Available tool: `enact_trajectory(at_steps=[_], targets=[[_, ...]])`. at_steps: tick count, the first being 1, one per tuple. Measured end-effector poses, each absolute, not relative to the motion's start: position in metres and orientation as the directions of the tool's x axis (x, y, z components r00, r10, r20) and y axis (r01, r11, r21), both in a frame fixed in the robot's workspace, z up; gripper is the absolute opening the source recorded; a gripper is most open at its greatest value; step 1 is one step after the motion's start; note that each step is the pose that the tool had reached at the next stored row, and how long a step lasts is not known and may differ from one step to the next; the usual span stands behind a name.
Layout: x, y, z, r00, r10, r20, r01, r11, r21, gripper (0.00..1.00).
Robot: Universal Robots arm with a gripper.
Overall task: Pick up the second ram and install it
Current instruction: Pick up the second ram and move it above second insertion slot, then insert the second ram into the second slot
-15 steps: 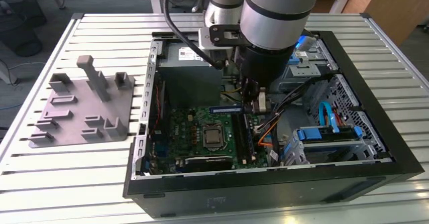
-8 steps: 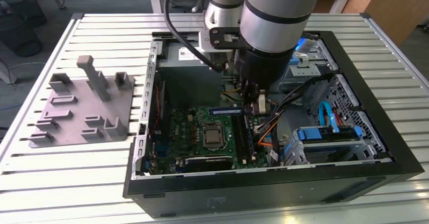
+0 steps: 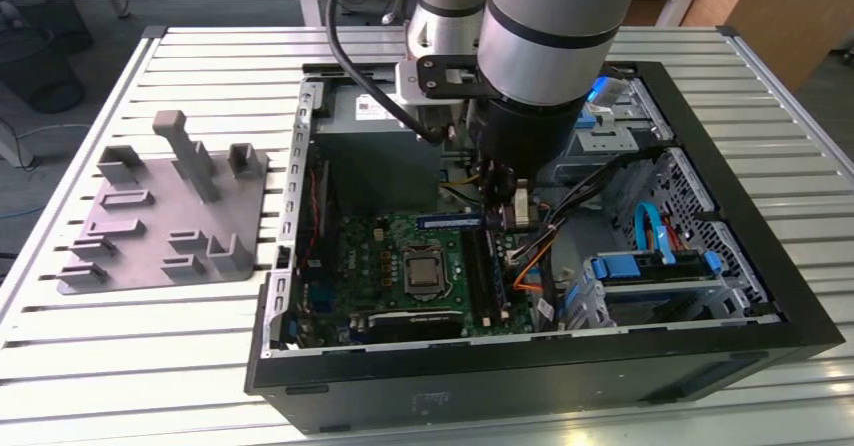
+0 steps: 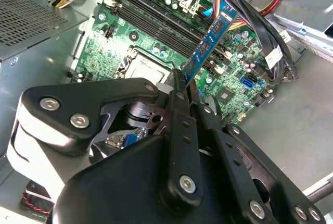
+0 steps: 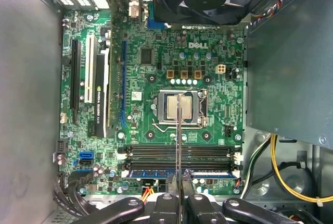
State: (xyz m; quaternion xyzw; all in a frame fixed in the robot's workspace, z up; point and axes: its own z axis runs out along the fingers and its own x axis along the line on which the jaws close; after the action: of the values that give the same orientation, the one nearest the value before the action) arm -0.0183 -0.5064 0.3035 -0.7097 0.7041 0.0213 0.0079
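Currently the tool [image 5: 178,195] is clamped on the second ram [image 4: 210,39] above the board [image 5: 208,67]; the ram's long axis lies crosswise to the empty slots [image 5: 151,153], lower centre of frame.

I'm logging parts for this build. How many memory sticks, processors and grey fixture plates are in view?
Memory sticks: 2, the held memory stick in the jaws of the gripper, and the seated memory stick in a slot
Processor: 1
Grey fixture plate: 1
Total: 4
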Motion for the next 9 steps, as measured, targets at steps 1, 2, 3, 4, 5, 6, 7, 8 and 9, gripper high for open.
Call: enact_trajectory(at_steps=[1, 2, 3, 4, 5, 6, 7, 8, 9], targets=[[-0.0183, -0.5064, 0.3035, 0.008, -0.999, -0.041, -1.000, -0.008, 0.019, 0.14], [-0.0183, -0.5065, 0.3036, 0.008, -0.999, -0.041, -1.000, -0.008, 0.019, 0.14], [-0.0183, -0.5064, 0.3035, 0.008, -0.999, -0.041, -1.000, -0.008, 0.019, 0.14], [-0.0183, -0.5065, 0.3035, 0.008, -0.999, -0.041, -1.000, -0.008, 0.019, 0.14], [-0.0183, -0.5065, 0.3035, 0.007, -0.999, -0.041, -1.000, -0.008, 0.019, 0.14], [-0.0183, -0.5065, 0.3035, 0.008, -0.999, -0.041, -1.000, -0.008, 0.019, 0.14], [-0.0183, -0.5065, 0.3035, 0.007, -0.999, -0.041, -1.000, -0.008, 0.019, 0.14], [-0.0183, -0.5065, 0.3035, 0.007, -0.999, -0.041, -1.000, -0.008, 0.019, 0.14], [-0.0183, -0.5064, 0.3035, 0.004, -0.999, -0.041, -1.000, -0.005, 0.019, 0.14]])
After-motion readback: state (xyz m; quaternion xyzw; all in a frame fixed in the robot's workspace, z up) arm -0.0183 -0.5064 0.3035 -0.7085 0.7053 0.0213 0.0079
